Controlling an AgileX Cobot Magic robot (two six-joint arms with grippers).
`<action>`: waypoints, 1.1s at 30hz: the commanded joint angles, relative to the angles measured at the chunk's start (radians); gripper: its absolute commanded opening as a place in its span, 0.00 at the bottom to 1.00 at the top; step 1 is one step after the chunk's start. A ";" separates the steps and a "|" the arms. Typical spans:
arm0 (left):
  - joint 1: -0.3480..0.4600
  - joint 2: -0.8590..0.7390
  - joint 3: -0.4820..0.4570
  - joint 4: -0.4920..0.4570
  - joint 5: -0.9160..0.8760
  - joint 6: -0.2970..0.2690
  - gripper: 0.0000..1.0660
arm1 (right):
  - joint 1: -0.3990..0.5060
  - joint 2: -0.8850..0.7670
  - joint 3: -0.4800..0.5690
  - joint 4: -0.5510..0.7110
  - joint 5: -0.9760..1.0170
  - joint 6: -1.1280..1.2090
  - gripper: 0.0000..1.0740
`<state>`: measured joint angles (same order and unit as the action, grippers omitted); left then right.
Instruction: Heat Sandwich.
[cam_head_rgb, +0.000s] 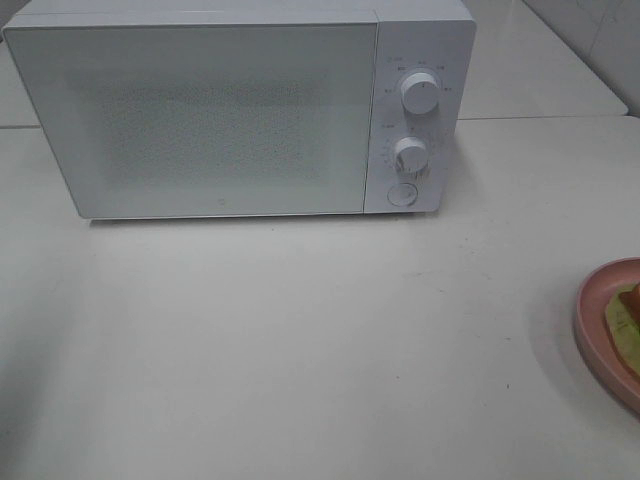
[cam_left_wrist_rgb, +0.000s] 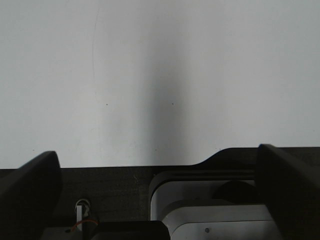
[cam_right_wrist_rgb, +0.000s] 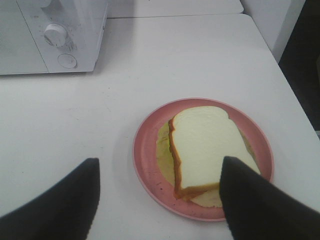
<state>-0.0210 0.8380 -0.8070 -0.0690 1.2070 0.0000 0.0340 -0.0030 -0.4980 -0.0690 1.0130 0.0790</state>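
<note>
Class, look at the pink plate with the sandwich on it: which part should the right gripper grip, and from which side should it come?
Probably the plate's raised rim on the bare stretch nearest the right gripper, approached from that near side. The sandwich sits off-centre, leaving the rim clear there, and the rim's lip gives the open jaws an edge to pinch. Gripping the soft bread would likely crush it.

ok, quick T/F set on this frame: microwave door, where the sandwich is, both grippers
1. The microwave door is shut. True.
2. The sandwich is inside the microwave. False: it lies on the pink plate on the table.
3. The right gripper grips the plate. False: its jaws are open above it, with no contact showing.
4. The left gripper is open and empty. True.
5. The plate sits at the right edge of the high view. True.
</note>
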 joint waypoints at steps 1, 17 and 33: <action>0.005 -0.114 0.055 0.003 -0.007 0.010 0.93 | -0.007 -0.029 0.002 0.002 -0.015 -0.006 0.62; 0.002 -0.567 0.274 -0.053 -0.152 0.108 0.93 | -0.007 -0.029 0.002 0.002 -0.015 -0.006 0.62; 0.002 -0.864 0.291 -0.059 -0.136 0.104 0.93 | -0.007 -0.026 0.002 0.002 -0.015 -0.006 0.62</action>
<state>-0.0210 -0.0040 -0.5170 -0.1210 1.0800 0.1030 0.0340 -0.0030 -0.4980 -0.0690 1.0130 0.0790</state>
